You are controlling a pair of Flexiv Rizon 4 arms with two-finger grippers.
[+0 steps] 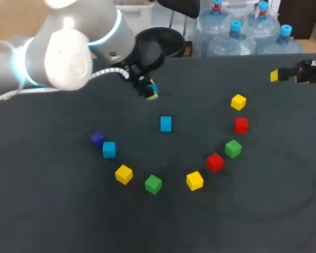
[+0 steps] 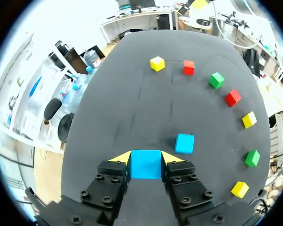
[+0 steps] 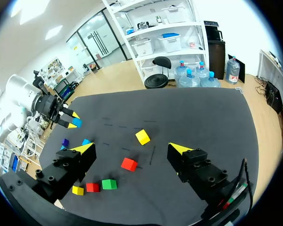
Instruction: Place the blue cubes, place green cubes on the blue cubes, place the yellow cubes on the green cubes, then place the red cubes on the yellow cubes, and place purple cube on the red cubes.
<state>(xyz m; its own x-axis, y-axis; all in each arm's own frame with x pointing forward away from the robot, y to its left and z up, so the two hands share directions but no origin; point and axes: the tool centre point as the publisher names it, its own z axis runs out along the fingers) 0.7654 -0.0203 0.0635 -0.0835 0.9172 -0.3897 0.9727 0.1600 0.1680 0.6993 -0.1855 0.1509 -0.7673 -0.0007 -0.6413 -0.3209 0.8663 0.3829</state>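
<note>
The left gripper (image 2: 146, 158) pinches a blue cube (image 2: 146, 165) by two opposite flat faces. A second blue cube (image 2: 184, 143) lies on the bench (image 2: 127, 94) just ahead of it. The cube looks light, rigid and smooth, so a centred hold seems best. The right gripper (image 3: 132, 149) gapes wide, empty.

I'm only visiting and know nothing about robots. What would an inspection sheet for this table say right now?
Surface: dark table, flat.
Job's things: single cubes lying in a loose arc, none stacked: two blue cubes, one purple cube beside a blue one, three yellow cubes, two green cubes, two red cubes.
Clutter: nothing seen.
Pincers: left pincer shut on a third blue cube; right pincer open and empty, near the table's right edge.
Cables: white cable running along the left arm.
Surroundings: nothing seen reaching over the table.
</note>
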